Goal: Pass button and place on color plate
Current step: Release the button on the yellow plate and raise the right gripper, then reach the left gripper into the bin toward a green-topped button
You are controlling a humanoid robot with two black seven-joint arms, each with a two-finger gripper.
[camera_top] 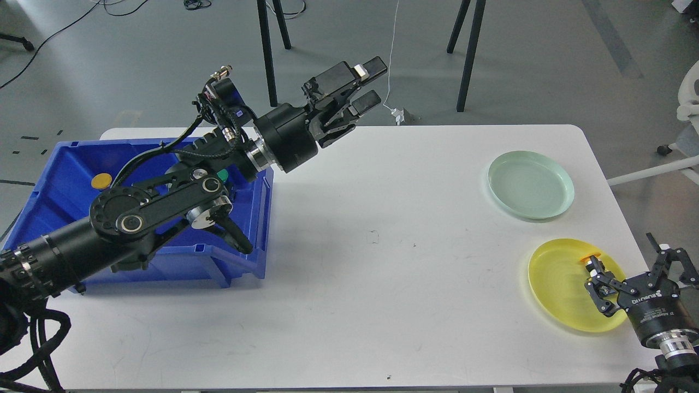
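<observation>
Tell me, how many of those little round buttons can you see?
3. An orange button and a green button lie in the blue bin; another orange button sits on the yellow plate at the right gripper. The left arm may hide more.

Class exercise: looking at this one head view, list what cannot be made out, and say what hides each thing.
- Blue bin interior: largely covered by the left arm.
- Green button: mostly behind that arm.
- Orange button on the yellow plate: partly hidden by the right gripper; grip unclear.
- Right arm: cut off by the frame's edge.
</observation>
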